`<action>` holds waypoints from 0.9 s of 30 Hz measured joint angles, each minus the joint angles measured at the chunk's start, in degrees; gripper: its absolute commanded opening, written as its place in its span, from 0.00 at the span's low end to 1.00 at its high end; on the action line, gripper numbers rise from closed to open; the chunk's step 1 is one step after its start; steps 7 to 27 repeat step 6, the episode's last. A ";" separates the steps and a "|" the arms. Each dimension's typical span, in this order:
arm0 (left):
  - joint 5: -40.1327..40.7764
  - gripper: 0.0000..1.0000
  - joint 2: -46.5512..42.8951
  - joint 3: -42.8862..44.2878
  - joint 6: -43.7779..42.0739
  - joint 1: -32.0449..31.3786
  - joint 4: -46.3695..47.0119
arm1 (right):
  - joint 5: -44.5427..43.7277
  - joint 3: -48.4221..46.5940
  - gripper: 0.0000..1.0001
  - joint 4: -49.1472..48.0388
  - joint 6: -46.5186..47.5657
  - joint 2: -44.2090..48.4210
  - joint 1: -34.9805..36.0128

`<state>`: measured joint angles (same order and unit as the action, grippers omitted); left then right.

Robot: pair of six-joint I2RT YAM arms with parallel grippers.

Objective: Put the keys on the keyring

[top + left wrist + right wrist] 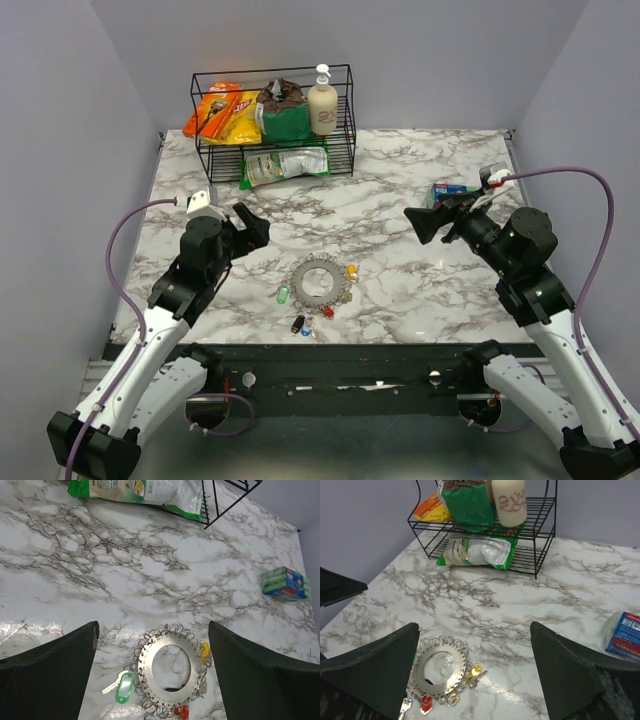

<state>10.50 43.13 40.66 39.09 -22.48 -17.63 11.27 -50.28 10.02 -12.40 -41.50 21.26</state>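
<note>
As I hang above the desk (400,165), left jaws: spread wide, nothing between them, off the surface, left of the keyring (301,281).
Right jaws: also spread wide, empty, over the right side of the desk, well apart from the keyring.
Keyring: flat on the desk, near side, middle, between my two arms; small wire loops all round its rim.
Green key (283,294): flat just left of the keyring, at the loops; can't tell if it's hooked on.
Yellow key (352,270): at the right of the rim.
Red key (328,311): at the near side of the rim.
Black key (297,325), blue key (307,330): side by side, a bit nearer than the keyring.
Wire rack (270,72): far left of the desk, holds snack bags (225,115) and a soap bottle (322,105).
Blue box (450,190): far right on the desk, near my right jaws.
</note>
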 measured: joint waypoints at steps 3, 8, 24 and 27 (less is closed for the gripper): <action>0.00 0.99 0.00 -0.09 -0.11 0.00 0.68 | -0.33 0.00 1.00 -0.09 0.02 0.00 0.00; -0.02 0.99 0.00 -0.09 -0.46 0.00 1.42 | -1.07 0.35 1.00 -0.94 -0.02 0.04 0.00; -0.02 0.99 0.00 -0.09 -0.46 0.00 1.42 | -1.07 0.35 1.00 -0.94 -0.02 0.04 0.00; -0.02 0.99 0.00 -0.09 -0.46 0.00 1.42 | -1.07 0.35 1.00 -0.94 -0.02 0.04 0.00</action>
